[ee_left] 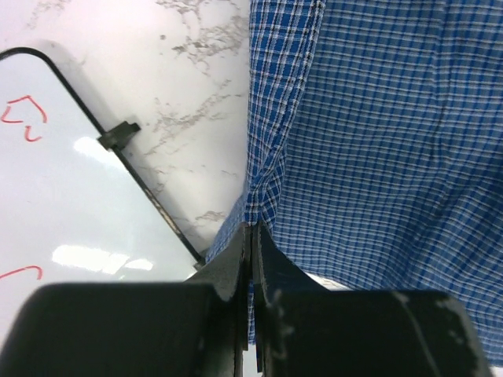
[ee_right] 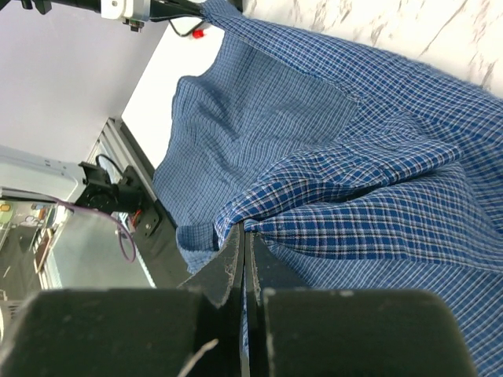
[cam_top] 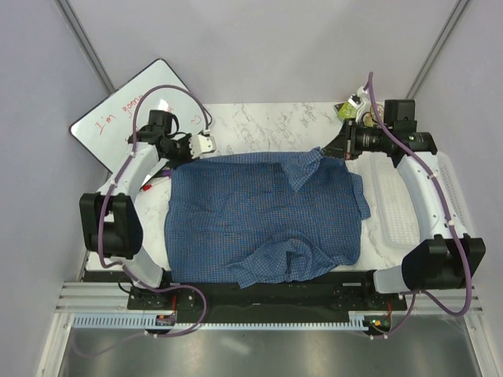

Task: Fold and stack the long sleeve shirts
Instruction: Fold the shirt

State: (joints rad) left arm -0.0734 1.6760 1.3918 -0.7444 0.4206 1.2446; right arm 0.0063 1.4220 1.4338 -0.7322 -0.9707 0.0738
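Observation:
A blue finely checked shirt (cam_top: 263,216) lies spread over the middle of the marble table (cam_top: 267,122), with a sleeve bunched near the front edge and a fold of cloth near the far right corner. My left gripper (cam_top: 189,155) is shut on the shirt's far left edge; the left wrist view shows cloth (ee_left: 377,133) pinched between its jaws (ee_left: 251,228). My right gripper (cam_top: 330,149) is shut on the far right corner; the right wrist view shows the checked cloth (ee_right: 330,157) pinched at the gripper (ee_right: 245,229).
A whiteboard (cam_top: 130,114) with red writing leans at the far left and shows in the left wrist view (ee_left: 71,204). A white mesh basket (cam_top: 397,200) lies at the right. A small yellow-green object (cam_top: 350,106) sits at the far right corner.

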